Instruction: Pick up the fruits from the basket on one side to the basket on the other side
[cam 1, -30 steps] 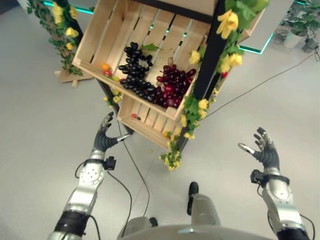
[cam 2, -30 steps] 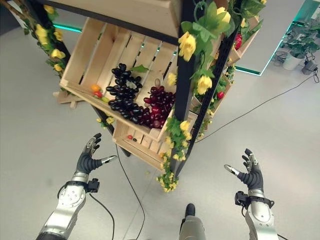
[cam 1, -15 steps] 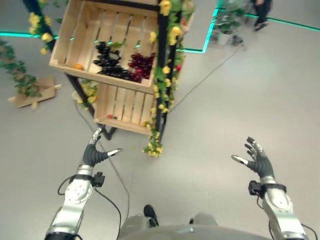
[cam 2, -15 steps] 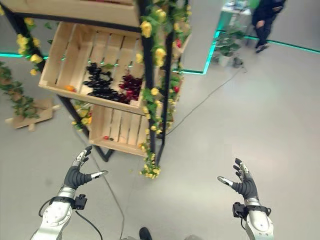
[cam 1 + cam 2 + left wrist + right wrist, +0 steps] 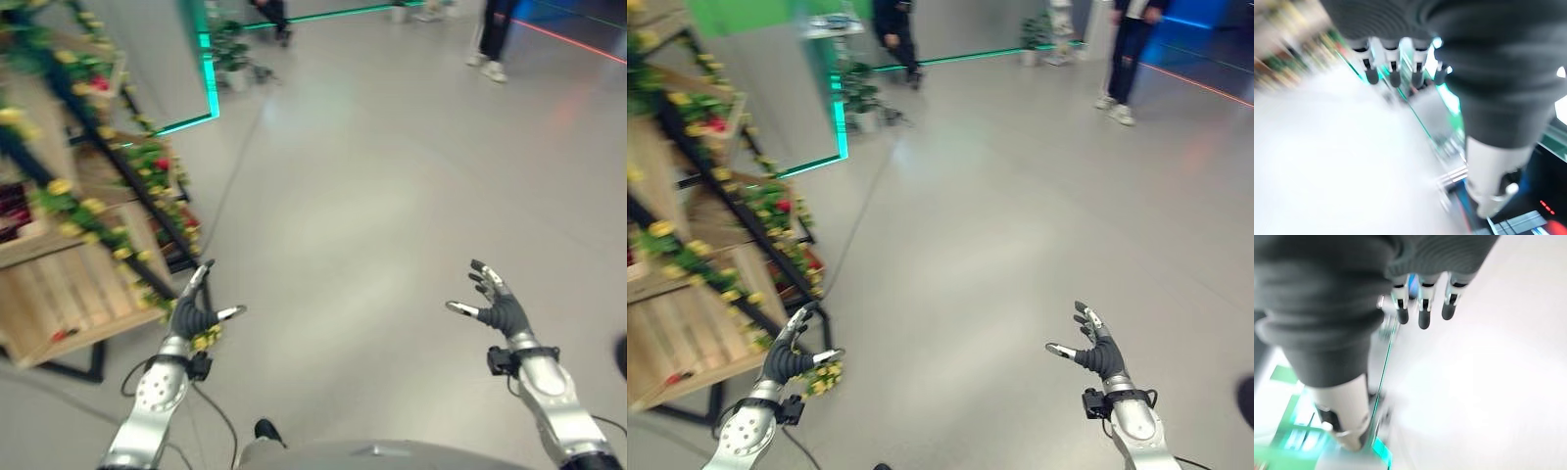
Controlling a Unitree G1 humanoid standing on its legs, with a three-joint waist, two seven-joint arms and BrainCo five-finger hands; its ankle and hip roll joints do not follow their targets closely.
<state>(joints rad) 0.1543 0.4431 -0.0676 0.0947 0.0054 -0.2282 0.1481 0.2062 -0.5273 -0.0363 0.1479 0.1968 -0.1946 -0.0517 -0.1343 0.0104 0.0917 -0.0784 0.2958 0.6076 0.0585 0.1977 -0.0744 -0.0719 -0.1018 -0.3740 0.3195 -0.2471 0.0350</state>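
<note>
The wooden crate shelf, hung with yellow flowers, stands at the left edge of the eye views. A small red fruit lies in its lower crate, and a dark red bunch shows blurred in the crate above. My left hand is raised in front of the shelf's lower corner, fingers spread, holding nothing. At the right, my right hand is held up over bare floor, open and empty too. The straight fingers show in the left wrist view, and the right wrist view shows the other hand's fingers straight as well.
Grey floor stretches ahead and to the right. A person's legs stand at the far right, and another person at the far middle. A potted plant sits by a green light strip.
The camera has swung to the right, so the shelf has slid to the picture's left edge and open floor shows. Both hands stay raised and open.
</note>
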